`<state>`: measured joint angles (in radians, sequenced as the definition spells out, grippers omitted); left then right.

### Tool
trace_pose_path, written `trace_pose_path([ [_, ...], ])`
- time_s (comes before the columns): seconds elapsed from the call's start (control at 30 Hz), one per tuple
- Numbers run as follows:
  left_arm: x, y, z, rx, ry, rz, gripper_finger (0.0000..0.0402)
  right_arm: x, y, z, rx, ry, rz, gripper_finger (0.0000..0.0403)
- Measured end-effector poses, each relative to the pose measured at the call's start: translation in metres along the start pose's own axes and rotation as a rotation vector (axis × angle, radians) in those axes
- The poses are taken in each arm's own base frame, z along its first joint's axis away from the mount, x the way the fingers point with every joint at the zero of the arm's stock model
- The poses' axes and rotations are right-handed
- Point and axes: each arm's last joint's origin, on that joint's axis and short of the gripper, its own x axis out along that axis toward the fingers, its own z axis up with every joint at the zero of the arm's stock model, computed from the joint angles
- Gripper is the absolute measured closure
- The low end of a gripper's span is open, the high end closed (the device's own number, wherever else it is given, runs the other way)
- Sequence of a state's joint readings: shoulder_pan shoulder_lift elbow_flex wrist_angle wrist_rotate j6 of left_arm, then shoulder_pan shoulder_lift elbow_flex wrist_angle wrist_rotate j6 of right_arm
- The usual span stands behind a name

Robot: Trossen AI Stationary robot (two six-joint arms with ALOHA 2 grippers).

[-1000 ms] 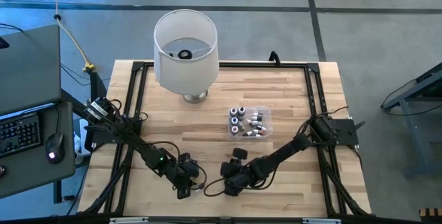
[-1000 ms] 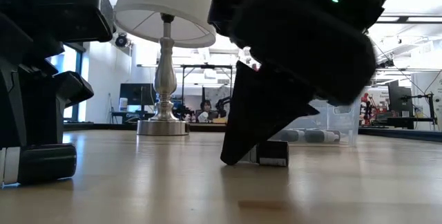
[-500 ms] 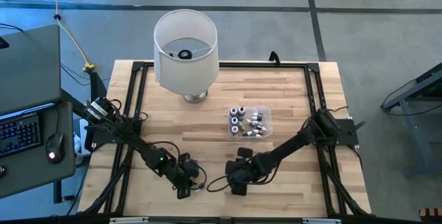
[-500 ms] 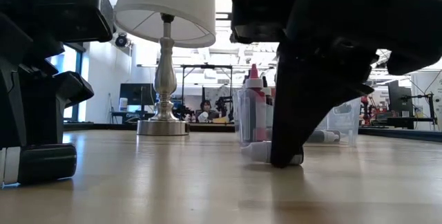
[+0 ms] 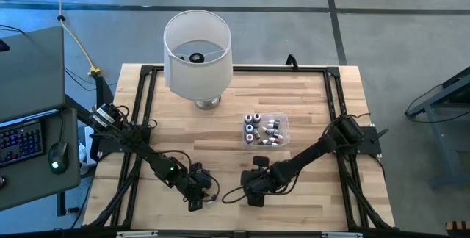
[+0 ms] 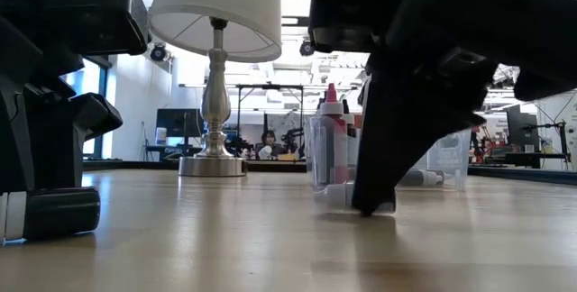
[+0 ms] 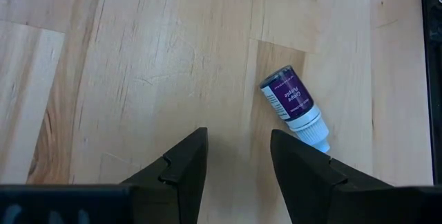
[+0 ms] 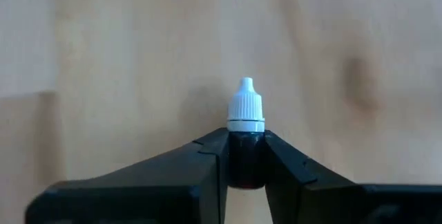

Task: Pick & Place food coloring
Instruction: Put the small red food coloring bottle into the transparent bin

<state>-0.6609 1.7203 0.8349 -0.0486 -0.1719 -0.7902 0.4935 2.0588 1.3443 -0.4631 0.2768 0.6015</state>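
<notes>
My right gripper (image 8: 246,156) is low over the table's near middle (image 5: 253,194), shut on a small dark food coloring bottle with a white cap (image 8: 246,104). My left gripper (image 7: 238,141) sits on the table at the near left (image 5: 197,196), open and empty. A purple-labelled bottle (image 7: 295,106) lies on its side just beyond its right finger. More small bottles stand and lie in the clear tub (image 5: 266,130). My right gripper pinches the bottle's dark body (image 8: 246,160) between its two fingers, just behind the white cap. The fingers (image 6: 374,188) slant steeply down from above and lie across the bottle. The bottle lies on its side at table level (image 6: 332,196), cap pointing away from the wrist.
A big white lamp (image 5: 197,53) stands at the far left-middle, its base (image 6: 213,164) on the wood. The clear tub (image 6: 446,161) sits behind the right gripper. A black frame (image 5: 334,113) borders the table. Bare wood lies between tub and lamp.
My right gripper has shifted a little toward the table's right edge and tipped more upright over the bottle, which stays on its side on the table. The bottles in the tub now show behind it in the low view.
</notes>
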Motion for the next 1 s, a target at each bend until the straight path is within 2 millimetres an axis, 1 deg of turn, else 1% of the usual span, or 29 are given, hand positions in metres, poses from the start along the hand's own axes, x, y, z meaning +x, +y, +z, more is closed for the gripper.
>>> trace_pose_path([
  [0.07,0.0,0.0,0.0,0.0,0.0,0.0,0.0241,-0.013,-0.004,0.006,0.008,-0.013,-0.028,0.0346],
  [0.13,0.0,0.0,0.0,0.0,0.0,-0.001,0.0241,-0.038,-0.011,0.017,0.024,-0.068,-0.079,0.0347],
  [0.2,0.0,0.0,0.0,-0.001,-0.001,-0.001,0.0241,-0.064,-0.025,0.022,0.028,-0.098,-0.182,0.0341],
  [0.3,0.0,0.0,0.0,-0.001,-0.001,-0.001,0.0241,-0.09,-0.055,0.015,0.05,-0.047,-0.405,0.0339],
  [0.37,0.0,0.0,0.0,-0.001,-0.003,-0.001,0.0241,-0.106,-0.078,0.015,0.129,-0.048,-0.513,0.0344],
  [0.4,0.0,0.0,0.0,-0.001,-0.003,-0.002,0.0241,-0.112,-0.091,0.013,0.162,-0.033,-0.56,0.0345],
  [0.43,0.0,0.0,0.0,-0.001,-0.003,-0.002,0.0241,-0.114,-0.102,0.01,0.19,-0.002,-0.588,0.0345],
  [0.47,0.0,0.0,0.0,-0.001,-0.003,-0.002,0.0241,-0.113,-0.113,0.007,0.22,0.031,-0.595,0.0344],
  [0.5,0.0,0.0,0.0,-0.001,-0.004,-0.003,0.0241,-0.109,-0.122,0.005,0.258,0.054,-0.581,0.0341],
  [0.6,0.0,0.0,0.0,-0.001,-0.004,-0.003,0.0241,-0.087,-0.144,-0.007,0.364,0.125,-0.5,0.0325],
  [0.67,0.0,0.0,0.0,-0.001,-0.005,-0.003,0.0241,-0.071,-0.156,-0.017,0.398,0.18,-0.43,0.0318],
  [0.73,0.0,0.0,0.0,-0.003,-0.006,-0.005,0.0241,-0.054,-0.164,-0.027,0.403,0.211,-0.364,0.0314],
  [0.8,0.0,-0.001,0.001,-0.027,-0.015,-0.015,0.0241,-0.043,-0.169,-0.035,0.421,0.194,-0.339,0.0312],
  [0.9,0.001,-0.003,0.002,-0.071,-0.012,-0.05,0.0241,-0.038,-0.172,-0.039,0.426,0.16,-0.328,0.0311],
  [1.0,-0.001,-0.007,0.006,-0.087,-0.004,-0.059,0.0241,-0.039,-0.173,-0.04,0.38,0.19,-0.339,0.031],
])
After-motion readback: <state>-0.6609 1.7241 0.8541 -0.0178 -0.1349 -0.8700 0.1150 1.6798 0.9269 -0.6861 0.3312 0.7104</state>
